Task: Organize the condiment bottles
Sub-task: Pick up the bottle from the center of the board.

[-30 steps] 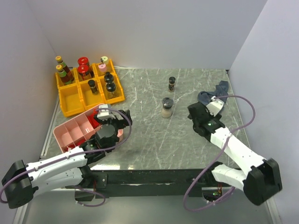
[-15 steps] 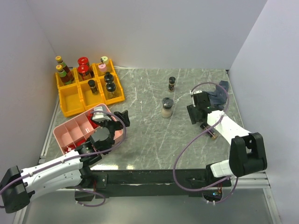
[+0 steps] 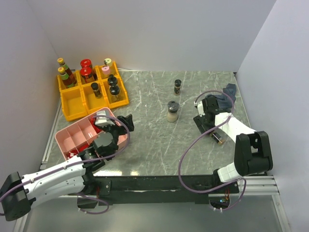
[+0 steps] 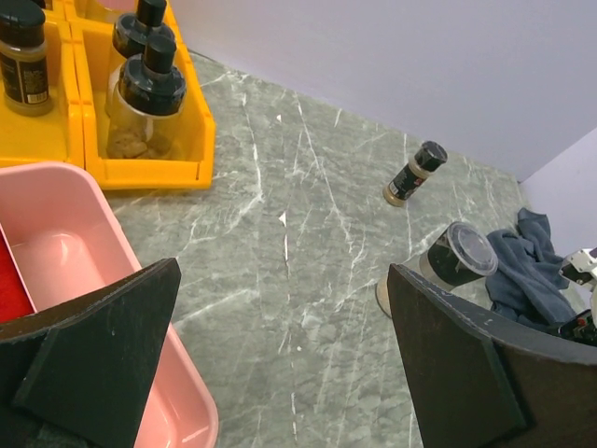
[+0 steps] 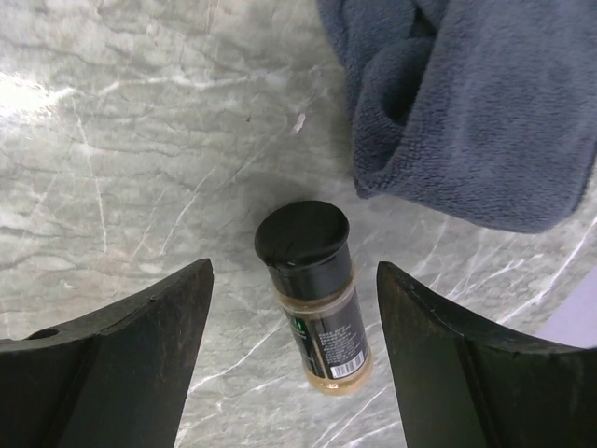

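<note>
Repositioning of the right arm is the largest change on the table (image 3: 154, 150) in the last second. The arm has folded back over the right side. The right gripper (image 5: 294, 275) has come off the dark blue-grey cloth (image 5: 466, 103) and now points down at a black-capped spice jar (image 5: 315, 308). That jar lies on its side, just near of the cloth and apart from it. A second ago the arm covered it in the overhead view. The jaws stand apart, one finger on each side of the jar with a gap on both sides, so nothing is gripped.

The left arm has moved less. It has drawn slightly left and now hangs over the right edge of the pink tray (image 3: 65, 137). The left gripper (image 4: 282, 271) is spread wide and empty.

The yellow bin rack (image 3: 72, 108) at far left is unchanged: it holds the sorted bottles (image 3: 87, 70), and its near-left compartment is bare.

Three jars remain outside the rack:
- the lying jar;
- a dark-lidded pale shaker (image 3: 172, 111), upright at mid-table;
- a small black-capped jar (image 3: 177, 87), upright beyond the shaker.

Judgement: the right arm is lining up a pick of the lying jar. The jaws must still descend and close across its body.
</note>
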Motion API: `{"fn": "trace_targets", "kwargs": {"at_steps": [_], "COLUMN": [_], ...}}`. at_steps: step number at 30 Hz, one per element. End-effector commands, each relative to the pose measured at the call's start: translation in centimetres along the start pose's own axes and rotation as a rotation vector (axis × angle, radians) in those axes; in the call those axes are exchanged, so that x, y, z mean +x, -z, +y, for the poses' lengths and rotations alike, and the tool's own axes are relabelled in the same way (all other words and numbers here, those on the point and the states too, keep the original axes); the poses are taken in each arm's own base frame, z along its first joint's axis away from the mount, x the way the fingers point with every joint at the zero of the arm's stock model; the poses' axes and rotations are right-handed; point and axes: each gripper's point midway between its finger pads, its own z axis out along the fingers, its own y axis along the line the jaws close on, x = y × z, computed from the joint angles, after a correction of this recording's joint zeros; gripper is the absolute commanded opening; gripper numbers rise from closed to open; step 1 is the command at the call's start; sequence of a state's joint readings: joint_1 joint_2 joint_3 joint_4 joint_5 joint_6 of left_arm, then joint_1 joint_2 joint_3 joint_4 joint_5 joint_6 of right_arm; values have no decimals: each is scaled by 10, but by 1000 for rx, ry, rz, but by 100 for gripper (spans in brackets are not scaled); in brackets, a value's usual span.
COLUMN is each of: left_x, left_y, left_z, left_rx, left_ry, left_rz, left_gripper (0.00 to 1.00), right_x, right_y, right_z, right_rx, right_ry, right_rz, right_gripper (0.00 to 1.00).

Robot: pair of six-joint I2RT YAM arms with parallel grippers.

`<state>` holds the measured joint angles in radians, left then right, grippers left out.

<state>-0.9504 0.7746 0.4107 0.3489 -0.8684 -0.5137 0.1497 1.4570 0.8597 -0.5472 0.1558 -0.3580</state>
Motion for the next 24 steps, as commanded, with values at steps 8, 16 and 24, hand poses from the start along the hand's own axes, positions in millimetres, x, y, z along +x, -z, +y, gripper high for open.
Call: {"fn": "trace_targets", "kwargs": {"at_steps": [8,16,24], "left_x": [-1,-10,-16], "left_y": [-1,4,6], "left_z": [-14,-12,-8], "left_rx": [46,58,58], "left_ry": [46,69,80], "left_rz": [8,-14,-38], "left_gripper": [100,99,100], "right_x": [26,30,-19], "right_y": [-20,-28,7], "right_z": [-2,13,28], "right_rx": [35,-48,-115], "right_ry": [13,9,-1], "right_rz": [124,172,-43], "right_gripper": [74,52,33]}}
